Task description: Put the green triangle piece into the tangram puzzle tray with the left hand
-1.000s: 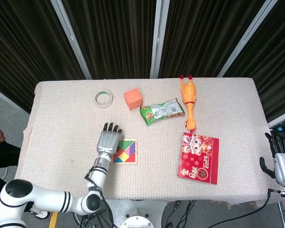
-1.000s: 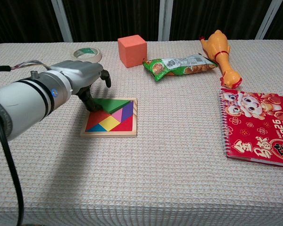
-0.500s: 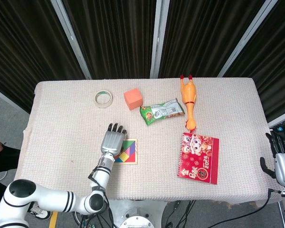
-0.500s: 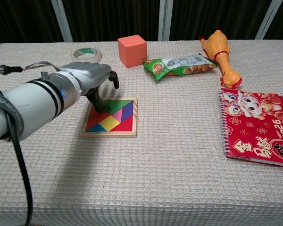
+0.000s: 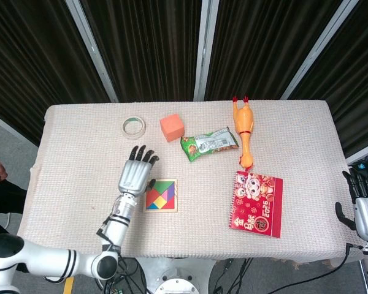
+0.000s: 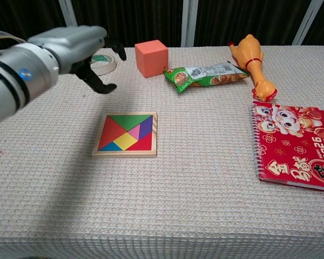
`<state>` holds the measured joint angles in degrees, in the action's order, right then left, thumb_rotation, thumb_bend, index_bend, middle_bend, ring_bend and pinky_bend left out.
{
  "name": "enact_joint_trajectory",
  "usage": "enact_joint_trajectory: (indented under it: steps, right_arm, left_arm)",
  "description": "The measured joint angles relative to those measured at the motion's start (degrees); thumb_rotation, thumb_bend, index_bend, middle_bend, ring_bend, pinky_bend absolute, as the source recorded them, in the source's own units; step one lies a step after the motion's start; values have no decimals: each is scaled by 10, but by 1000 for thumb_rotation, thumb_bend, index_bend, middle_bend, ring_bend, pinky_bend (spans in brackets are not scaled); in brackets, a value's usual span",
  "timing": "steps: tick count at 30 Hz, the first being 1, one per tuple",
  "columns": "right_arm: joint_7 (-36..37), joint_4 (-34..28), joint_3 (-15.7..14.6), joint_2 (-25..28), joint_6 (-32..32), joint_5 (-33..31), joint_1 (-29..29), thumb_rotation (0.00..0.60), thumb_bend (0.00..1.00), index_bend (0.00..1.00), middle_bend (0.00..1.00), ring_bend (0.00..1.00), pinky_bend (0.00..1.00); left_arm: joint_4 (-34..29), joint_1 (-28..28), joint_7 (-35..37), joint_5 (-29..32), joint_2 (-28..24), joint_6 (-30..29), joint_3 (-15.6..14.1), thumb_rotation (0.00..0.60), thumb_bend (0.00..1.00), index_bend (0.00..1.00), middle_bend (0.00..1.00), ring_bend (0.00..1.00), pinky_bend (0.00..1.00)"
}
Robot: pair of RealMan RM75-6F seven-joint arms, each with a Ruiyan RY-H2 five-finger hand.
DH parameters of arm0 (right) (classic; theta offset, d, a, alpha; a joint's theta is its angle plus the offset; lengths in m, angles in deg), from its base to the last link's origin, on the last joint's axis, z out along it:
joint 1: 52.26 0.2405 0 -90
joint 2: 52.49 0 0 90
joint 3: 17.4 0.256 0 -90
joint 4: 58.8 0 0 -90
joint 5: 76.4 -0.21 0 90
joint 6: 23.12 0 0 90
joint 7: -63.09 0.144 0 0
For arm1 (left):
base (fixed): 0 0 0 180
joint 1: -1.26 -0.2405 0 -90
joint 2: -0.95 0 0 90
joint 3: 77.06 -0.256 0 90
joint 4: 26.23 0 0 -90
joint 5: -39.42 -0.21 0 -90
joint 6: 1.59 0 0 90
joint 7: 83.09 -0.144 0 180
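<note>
Your left hand (image 6: 75, 51) hovers empty above the table (image 6: 205, 205), fingers spread and slightly curled, just to the left of the tangram puzzle tray (image 6: 127, 134) and clear of it. You can see the green triangle piece (image 6: 130, 121) lying flat inside the tray, filling the far part of it among the red, yellow, pink, purple and blue pieces. That tray sits toward the near left part of the table. Your right hand (image 5: 366, 205) hangs off the table's right edge near the near right corner, fingers loosely apart, holding nothing. Along the far edge you have a roll of tape (image 6: 101, 60) toward the left, then an orange cube (image 6: 151, 58), a green snack packet (image 6: 206, 75) near the middle, and a rubber chicken (image 6: 253, 57) lying with its head toward you. A red spiral-bound calendar (image 6: 294, 144) lies flat near the right edge, just beside the chicken's head.
</note>
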<state>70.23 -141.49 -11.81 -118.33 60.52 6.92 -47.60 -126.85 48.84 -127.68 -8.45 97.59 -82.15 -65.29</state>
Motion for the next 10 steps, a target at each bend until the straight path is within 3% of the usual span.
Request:
enact_joint_trajectory:
  steps: [5, 10]
  right_arm:
    - [-3, -4, -2, -3, 17, 24, 1, 600, 369, 0, 0, 0, 0]
    - [-14, -4, -4, -10, 36, 45, 3, 600, 367, 0, 0, 0, 0]
  left_arm:
    - [-11, -69, 153, -174, -118, -21, -82, 600, 217, 224, 120, 0, 48]
    - [5, -163, 282, -290, -245, -56, -180, 600, 192, 195, 113, 0, 39]
